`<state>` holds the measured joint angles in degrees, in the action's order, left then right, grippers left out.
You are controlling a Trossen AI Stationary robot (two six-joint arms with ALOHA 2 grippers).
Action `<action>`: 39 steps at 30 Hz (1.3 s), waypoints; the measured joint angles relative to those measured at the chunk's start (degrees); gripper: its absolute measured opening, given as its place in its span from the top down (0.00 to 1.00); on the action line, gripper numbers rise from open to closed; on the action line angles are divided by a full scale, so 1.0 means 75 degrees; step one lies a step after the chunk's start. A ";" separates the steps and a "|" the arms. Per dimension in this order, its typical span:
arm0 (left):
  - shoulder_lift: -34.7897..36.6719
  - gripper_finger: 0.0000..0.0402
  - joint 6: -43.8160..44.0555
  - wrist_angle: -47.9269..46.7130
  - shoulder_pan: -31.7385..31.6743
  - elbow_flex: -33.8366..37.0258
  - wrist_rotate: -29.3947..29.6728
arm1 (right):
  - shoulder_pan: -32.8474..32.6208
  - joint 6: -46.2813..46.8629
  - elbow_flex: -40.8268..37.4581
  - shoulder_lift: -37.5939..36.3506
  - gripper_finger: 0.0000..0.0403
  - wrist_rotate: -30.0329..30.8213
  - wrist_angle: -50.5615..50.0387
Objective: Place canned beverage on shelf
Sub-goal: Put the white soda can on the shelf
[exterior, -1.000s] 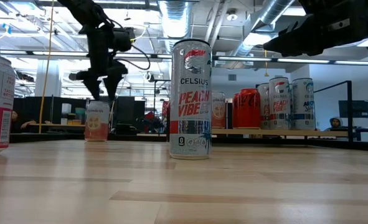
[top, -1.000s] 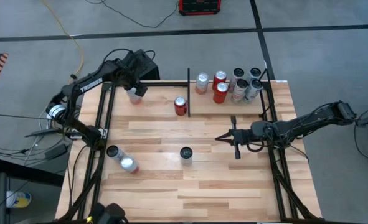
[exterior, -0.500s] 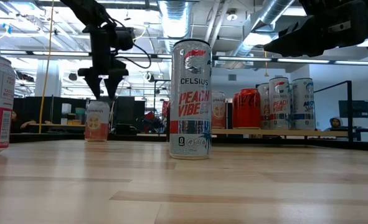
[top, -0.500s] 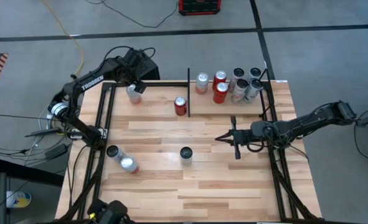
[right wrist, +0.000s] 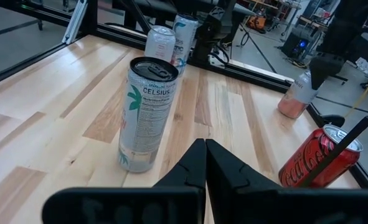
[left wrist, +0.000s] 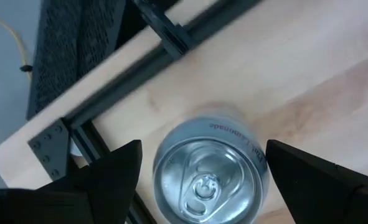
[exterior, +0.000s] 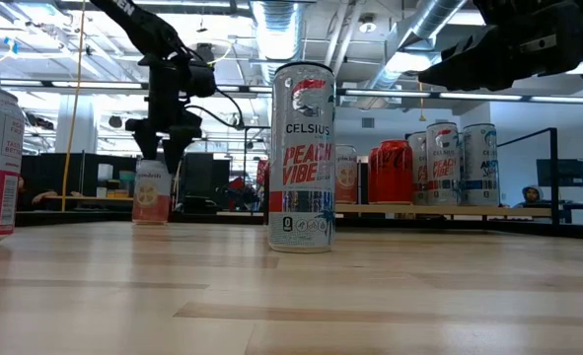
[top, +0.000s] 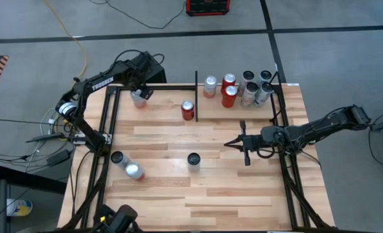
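Observation:
A pale can with a pink lower half (exterior: 151,192) stands upright on the table (top: 210,194), a light plank surface with black rails, in its far left corner (top: 139,99). My left gripper (left wrist: 202,149) is open right above this can's silver top (left wrist: 207,177), with one finger on either side and a gap to the left one only. My right gripper (top: 233,144) is shut and empty, hovering over the right middle of the table. A tall Celsius can (top: 194,159) stands near it, upright on its base.
A red can (top: 188,110) stands left of the short black divider bar (top: 196,94). Several cans (top: 246,89) are grouped at the far right. Two more cans (top: 125,165) stand at the near left. Bare planks lie toward the near edge.
My left gripper has gone down a little toward the pale pink can and stays open above it. The can has not moved.

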<state>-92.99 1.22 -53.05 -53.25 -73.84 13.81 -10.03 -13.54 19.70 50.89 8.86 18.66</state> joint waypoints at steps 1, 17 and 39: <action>0.0000 0.19 -0.0002 -0.0083 -0.0014 0.0000 -0.0045 | -0.0001 0.0000 0.0000 0.0000 0.93 0.0000 -0.0006; 0.0050 0.19 -0.0298 0.0060 -0.0030 0.0615 -0.0287 | -0.0001 0.0012 0.0003 0.0000 0.93 0.0000 -0.0004; 0.0015 0.29 -0.0093 -0.0859 0.0235 0.0173 -0.1166 | -0.0001 -0.0009 0.0003 0.0000 0.93 0.0000 -0.0004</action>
<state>-92.88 0.52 -59.49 -51.49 -72.54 5.06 -10.04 -13.61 19.73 50.89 8.86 18.63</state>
